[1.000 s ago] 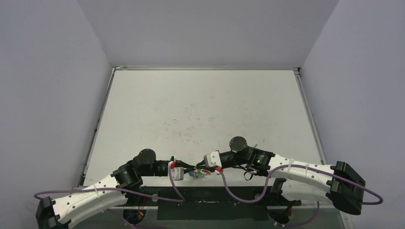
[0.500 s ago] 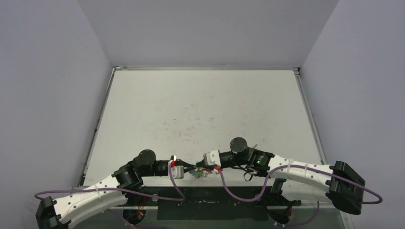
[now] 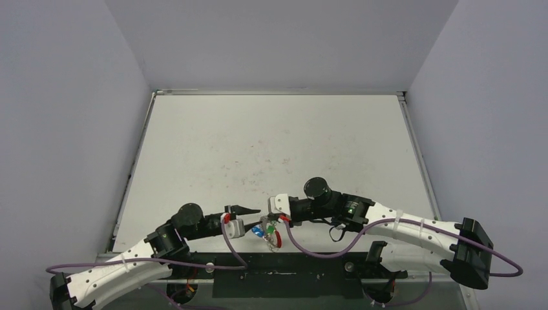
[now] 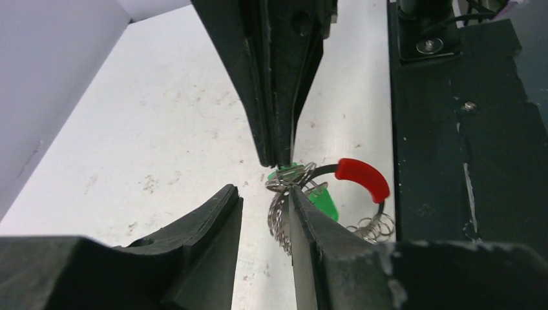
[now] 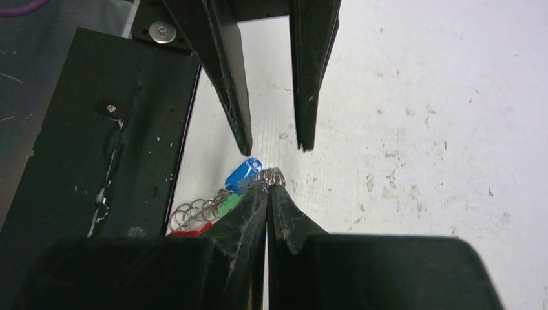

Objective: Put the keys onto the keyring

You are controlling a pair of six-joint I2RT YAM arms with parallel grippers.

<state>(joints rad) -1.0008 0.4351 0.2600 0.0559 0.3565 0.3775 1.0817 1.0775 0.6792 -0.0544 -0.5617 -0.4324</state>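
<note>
- Hands meet well above the near edge of the pale, speckled tabletop (image 3: 271, 148), just beside the black base plate (image 4: 452, 129).
- Right hand (image 5: 266, 185) is pressed fully together on the keyring (image 4: 278, 217), a loop of silvery-grey spiral coil with one bright red section. It pinches the coil near the top, and the loop hangs from its tips.
- Left hand (image 4: 263, 192) stands partly parted with nothing between its fingers (image 4: 207, 223). The coil lies just beside one of them.
- Small blue-headed key (image 5: 242, 174) and small green-headed key (image 4: 321, 201) hang bunched at the coil. Whether either is fully threaded I cannot tell.
- Step in hand, as I judge it: a regrasp, so the left hand can work a key along the coil.
- To do it well, hold the right pinch firm. Bring the left fingers around one key head or the free coil end, not the whole bunch. Close gently, and confirm the new hold before either hand lets go.
</note>
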